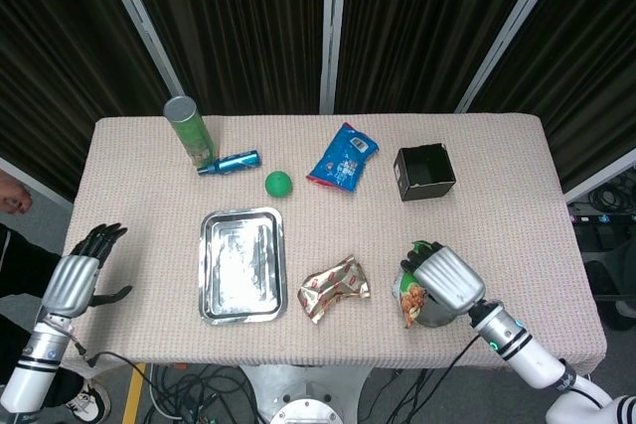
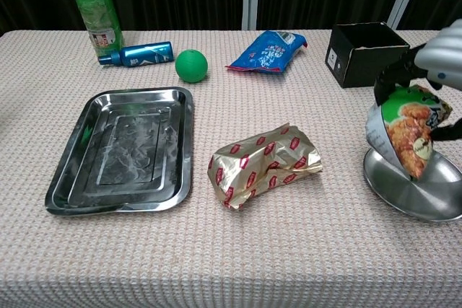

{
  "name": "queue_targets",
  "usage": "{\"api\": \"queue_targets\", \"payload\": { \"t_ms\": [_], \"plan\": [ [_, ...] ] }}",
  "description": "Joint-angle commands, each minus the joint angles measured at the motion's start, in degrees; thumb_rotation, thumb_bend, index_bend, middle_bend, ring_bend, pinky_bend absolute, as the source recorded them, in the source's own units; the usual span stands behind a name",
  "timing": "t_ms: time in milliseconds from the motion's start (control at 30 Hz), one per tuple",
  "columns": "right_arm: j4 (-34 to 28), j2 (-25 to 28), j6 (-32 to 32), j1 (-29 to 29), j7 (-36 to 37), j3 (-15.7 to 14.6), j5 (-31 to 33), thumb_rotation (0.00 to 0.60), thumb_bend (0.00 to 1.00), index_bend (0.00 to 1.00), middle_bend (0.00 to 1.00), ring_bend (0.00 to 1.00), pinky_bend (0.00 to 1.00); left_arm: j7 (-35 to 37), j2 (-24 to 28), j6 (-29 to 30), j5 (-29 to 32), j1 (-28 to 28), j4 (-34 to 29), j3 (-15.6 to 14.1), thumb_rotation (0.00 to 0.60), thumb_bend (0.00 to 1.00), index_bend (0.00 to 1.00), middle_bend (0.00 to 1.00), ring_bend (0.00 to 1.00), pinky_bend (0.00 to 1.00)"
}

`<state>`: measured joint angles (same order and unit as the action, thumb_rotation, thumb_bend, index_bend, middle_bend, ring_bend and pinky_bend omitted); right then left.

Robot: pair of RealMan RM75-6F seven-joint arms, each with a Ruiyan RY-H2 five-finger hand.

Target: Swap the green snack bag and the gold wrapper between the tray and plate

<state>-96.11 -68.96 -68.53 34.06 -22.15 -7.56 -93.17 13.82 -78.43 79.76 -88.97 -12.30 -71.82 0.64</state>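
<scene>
My right hand point(image 1: 447, 280) point(image 2: 437, 63) holds the green snack bag point(image 1: 411, 301) point(image 2: 403, 129) over the round metal plate point(image 2: 422, 197) point(image 1: 434, 318) at the table's front right. The bag's lower end hangs just above the plate's dish. The gold wrapper point(image 1: 334, 288) point(image 2: 263, 164) lies on the cloth between the plate and the empty steel tray point(image 1: 241, 263) point(image 2: 124, 148). My left hand point(image 1: 76, 277) hangs open over the table's left edge, holding nothing; the chest view does not show it.
At the back stand a green can point(image 1: 189, 130) point(image 2: 92, 3), a blue bottle point(image 1: 229, 162) point(image 2: 137, 54) lying on its side, a green ball point(image 1: 278, 183) point(image 2: 191, 65), a blue snack bag point(image 1: 343, 156) point(image 2: 268, 50) and a black open box point(image 1: 424, 172) point(image 2: 363, 53).
</scene>
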Motion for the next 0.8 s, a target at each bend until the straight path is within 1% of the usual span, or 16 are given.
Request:
{"api": "queue_targets", "payload": {
  "t_ms": [33,233,467,567,633,667,733,800],
  "plan": [
    [1.1,-1.43,1.0,-0.62,0.32,-0.31,-0.31,0.6,0.26,0.74,0.62,0.49,0.52,-0.51,0.22,0.31,-0.18,0.0,-0.61,0.0,0.6,0.15,0.1,0.08,0.03,0.21],
    [1.35,-2.14,4.8,-0.68,-1.48,-0.12,0.89,0.6,0.25,0.71,0.61,0.49,0.5,-1.17,0.67,0.69,-0.18,0.22,-1.77,-0.11,0.6,0.15,0.1,0.08,0.03,0.21],
    [-1.1,0.04,6.57,-1.77,-4.89,0.37,3.3,0.6,0.24,0.69,0.6,0.47,0.47,-1.91,0.6,0.4,-0.4,-0.1,-2.62,-0.2,0.6,0.15,0.1,0.08,0.03,0.21],
    [-2.04,0.65,7.53,-2.0,-6.68,0.81,4.71,0.6,0.22,0.67,0.6,0.44,0.45,-2.28,0.36,0.27,-0.45,-0.25,-2.87,-0.21,0.6,0.15,0.1,0.08,0.03,0.21],
    [-2.39,0.86,8.3,-1.99,-7.53,1.13,5.65,0.6,0.2,0.63,0.58,0.41,0.42,-2.46,0.23,0.13,-0.38,-0.31,-3.02,-0.21,0.6,0.15,0.1,0.08,0.03,0.21],
    [-2.68,1.07,9.01,-1.97,-8.31,1.27,6.5,0.6,0.19,0.57,0.55,0.38,0.39,-1.94,0.55,0.14,-0.14,-0.13,-2.55,-0.24,0.6,0.15,0.1,0.08,0.03,0.21],
    [-3.43,1.49,10.35,-1.86,-9.8,1.48,8.27,0.6,0.15,0.45,0.49,0.31,0.33,-1.39,0.56,-0.06,-0.22,-0.28,-2.09,-0.28,0.6,0.15,0.1,0.08,0.03,0.21],
    [-4.39,1.91,11.61,-1.71,-11.2,1.78,10.13,0.6,0.09,0.29,0.39,0.18,0.23,-1.15,0.49,-0.17,-0.18,-0.35,-1.78,-0.26,0.6,0.15,0.1,0.08,0.03,0.21]
  ]
}}
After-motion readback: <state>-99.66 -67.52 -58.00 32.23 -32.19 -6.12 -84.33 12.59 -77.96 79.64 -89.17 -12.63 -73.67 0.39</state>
